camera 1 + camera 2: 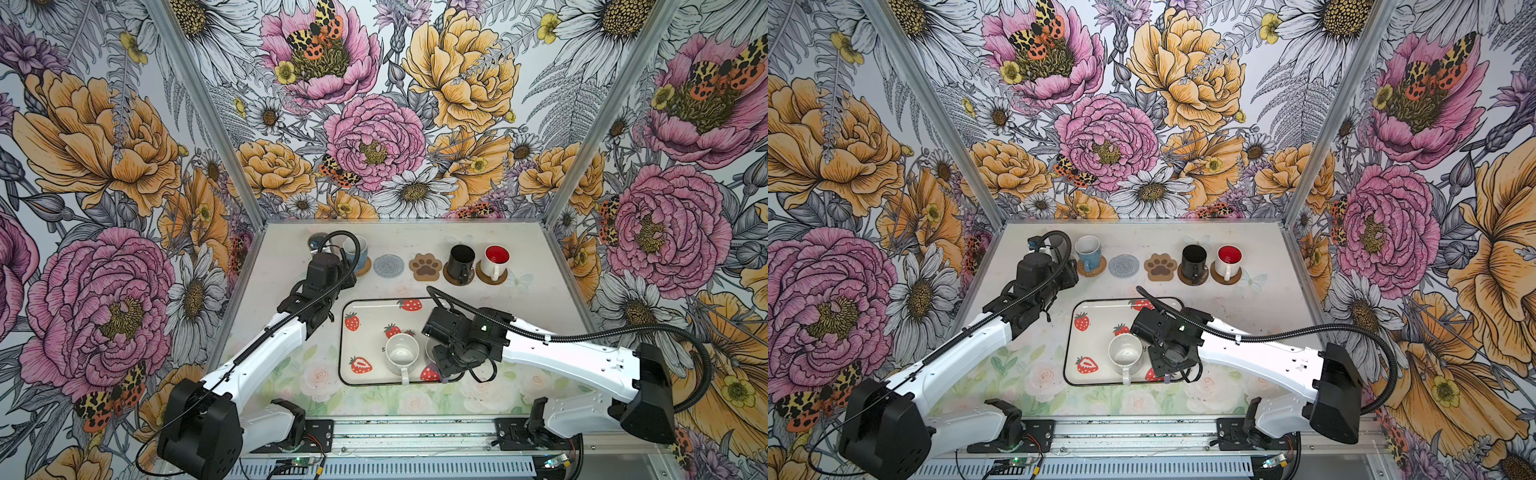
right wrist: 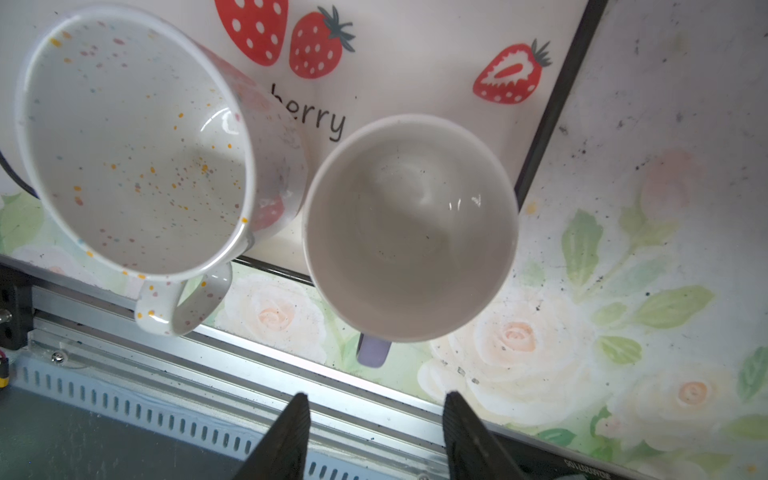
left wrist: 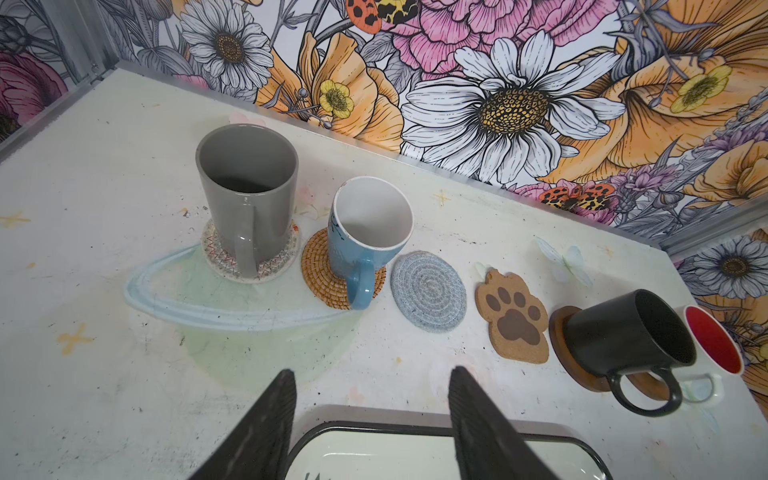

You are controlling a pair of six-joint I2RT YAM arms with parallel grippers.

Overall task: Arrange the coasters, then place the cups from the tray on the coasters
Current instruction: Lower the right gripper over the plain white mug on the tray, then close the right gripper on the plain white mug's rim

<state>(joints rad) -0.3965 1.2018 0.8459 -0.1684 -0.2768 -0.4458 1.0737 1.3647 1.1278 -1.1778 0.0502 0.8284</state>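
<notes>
The right fingers [image 2: 286,440] are standing apart with nothing between them, hanging above a corner of the cream strawberry-print tray [image 2: 415,62]. Directly ahead of them the lilac-handled ceramic mug [image 2: 409,228] is sitting upright on the tray, its handle pointing back towards the fingers. To one side of it the white speckled ceramic mug [image 2: 137,141] is standing, and the two bodies are nearly touching.

The left fingers [image 3: 266,428] are likewise spread and empty, hovering by the tray's rim. Beyond them, on the white desk [image 3: 104,374], two mats are lying bare: the grey woven round coaster [image 3: 428,291] and the brown paw-shaped coaster [image 3: 513,316].

The lilac-handled ceramic mug is probably going to feel stiff, fairly weighty and slick under the fingers, since it looks glazed. It is also likely to chip if it knocks its neighbour. The gap between the two mugs is looking too tight for a finger. The safer hold is probably a pinch across the wall at the rim, one finger inside and one outside, next to the handle. A straight lift should keep it from swinging.
</notes>
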